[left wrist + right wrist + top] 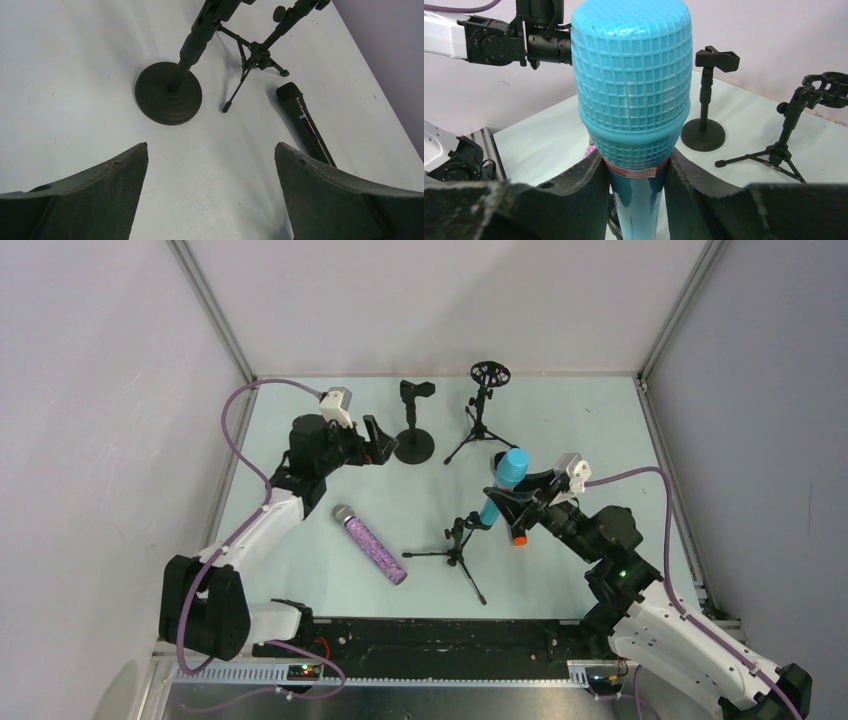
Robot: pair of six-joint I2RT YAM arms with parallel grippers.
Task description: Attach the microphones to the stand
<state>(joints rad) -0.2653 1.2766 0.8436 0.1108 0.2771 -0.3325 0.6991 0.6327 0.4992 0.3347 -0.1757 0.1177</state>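
your right gripper (636,159) is clamped on the turquoise mic (631,85). the jaws pinch the handle just under the mesh head, so the head stands above the fingers and the handle hangs free below. that grip looks chosen to leave the tail clear for feeding into a holder. in the top view the mic is tilted, with its lower end right at the top of the low tripod (457,540) in the middle of the table (600,420). whether the handle touches the clip or sits just beside it cannot be told. by the look of it, you are partway through seating this first mic.

your left gripper (211,150) has its jaws wide apart and holds nothing. it hovers just beside the round-base stand (168,94), facing its post, probably there to steady it or to wait its turn.

further out, the black mic (305,125) lies flat on the table, its orange end under your right wrist in the top view. the purple mic (372,545) lies flat, left of the low tripod. the ring tripod (488,390) stands at the back, bare. two mics are not yet mounted.
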